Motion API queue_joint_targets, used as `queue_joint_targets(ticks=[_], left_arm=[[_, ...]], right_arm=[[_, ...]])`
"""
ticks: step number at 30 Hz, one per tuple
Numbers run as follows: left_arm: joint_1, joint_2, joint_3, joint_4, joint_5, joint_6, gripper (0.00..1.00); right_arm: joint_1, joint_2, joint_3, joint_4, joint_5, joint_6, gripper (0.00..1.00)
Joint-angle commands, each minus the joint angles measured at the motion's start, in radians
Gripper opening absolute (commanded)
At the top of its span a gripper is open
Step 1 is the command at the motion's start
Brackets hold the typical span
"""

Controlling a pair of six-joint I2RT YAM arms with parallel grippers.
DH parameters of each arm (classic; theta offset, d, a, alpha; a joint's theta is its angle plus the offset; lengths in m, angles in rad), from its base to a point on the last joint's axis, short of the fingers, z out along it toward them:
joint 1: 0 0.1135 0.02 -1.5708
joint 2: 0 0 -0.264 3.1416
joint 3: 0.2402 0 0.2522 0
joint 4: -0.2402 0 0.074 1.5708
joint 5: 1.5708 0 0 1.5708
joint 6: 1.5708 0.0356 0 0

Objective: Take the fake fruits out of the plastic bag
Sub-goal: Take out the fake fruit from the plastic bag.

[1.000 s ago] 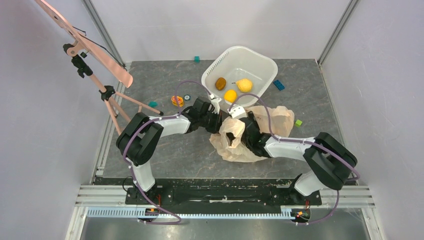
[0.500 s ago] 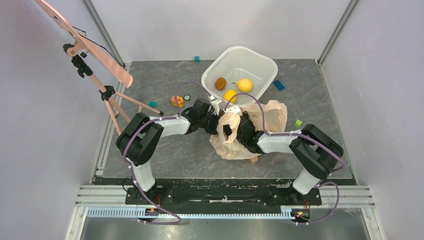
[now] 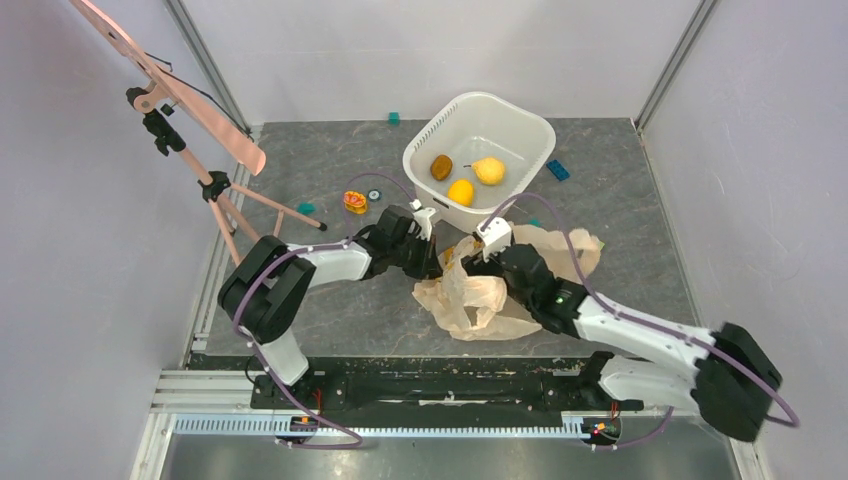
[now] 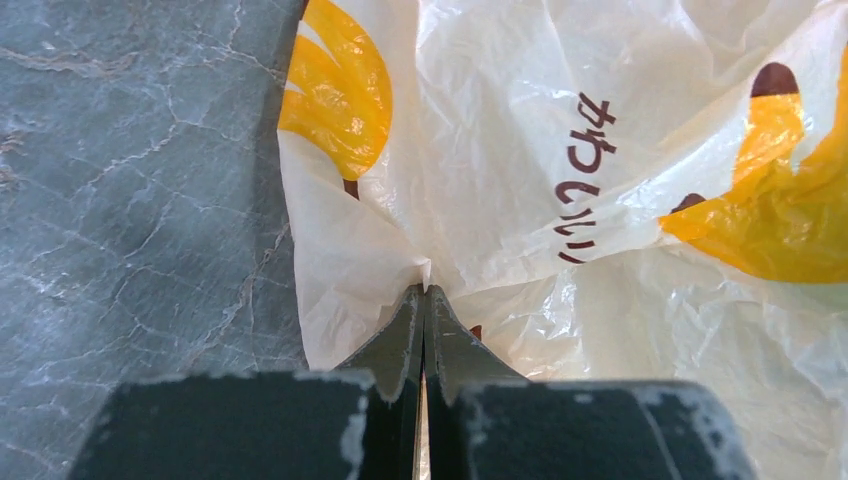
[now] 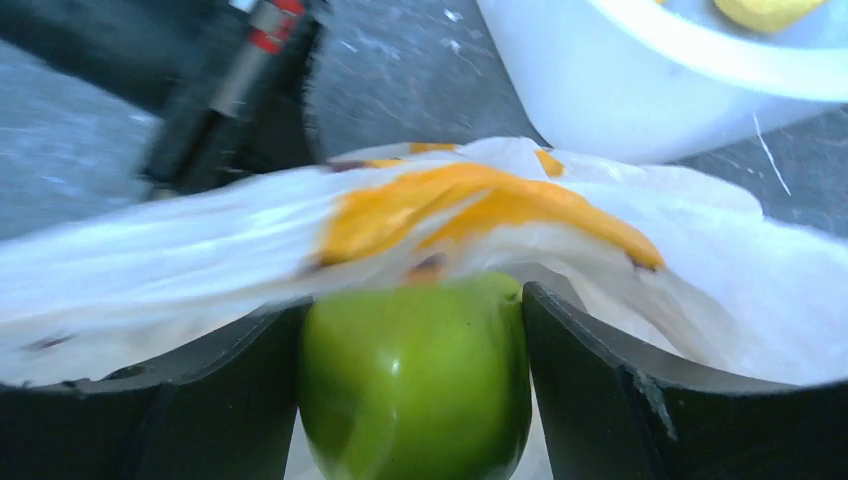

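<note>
The peach banana-print plastic bag (image 3: 470, 295) lies crumpled on the floor in front of the white tub (image 3: 520, 115). My left gripper (image 3: 436, 258) is shut on a pinch of the bag's left edge (image 4: 425, 270). My right gripper (image 3: 478, 250) is shut on the green fruit (image 5: 415, 385), held between both fingers with bag film (image 5: 450, 215) draped over its top; the fruit is hidden in the top view. The brown oval (image 3: 441, 167), the orange-yellow round fruit (image 3: 461, 191) and the yellow pear (image 3: 489, 170) lie in the tub.
An orange flower disc (image 3: 355, 201) and a small round part (image 3: 374, 195) lie left of the tub. Coloured blocks lie at the back (image 3: 394, 118) and right (image 3: 557, 170). A pink-legged tripod (image 3: 215, 185) stands far left. The tub wall (image 5: 640, 90) is close ahead of my right gripper.
My right arm has lifted its fingers within the bag and swung its elbow to the right. The bag has collapsed and spread wider. My left gripper has kept its pinch.
</note>
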Motion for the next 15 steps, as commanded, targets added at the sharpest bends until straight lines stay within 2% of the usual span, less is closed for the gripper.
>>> queue_joint_targets(ticks=[1, 8, 15], left_arm=[[-0.003, -0.053, -0.015, 0.031, -0.025, 0.016, 0.02], [-0.002, -0.077, -0.039, 0.038, -0.029, 0.017, 0.02], [-0.002, -0.094, -0.071, 0.055, -0.035, 0.006, 0.02]], right_arm=[[0.022, -0.206, -0.022, -0.158, -0.156, 0.073, 0.57], [0.025, -0.496, -0.009, -0.375, -0.23, 0.161, 0.57], [0.025, -0.591, 0.145, -0.619, -0.134, 0.182, 0.57]])
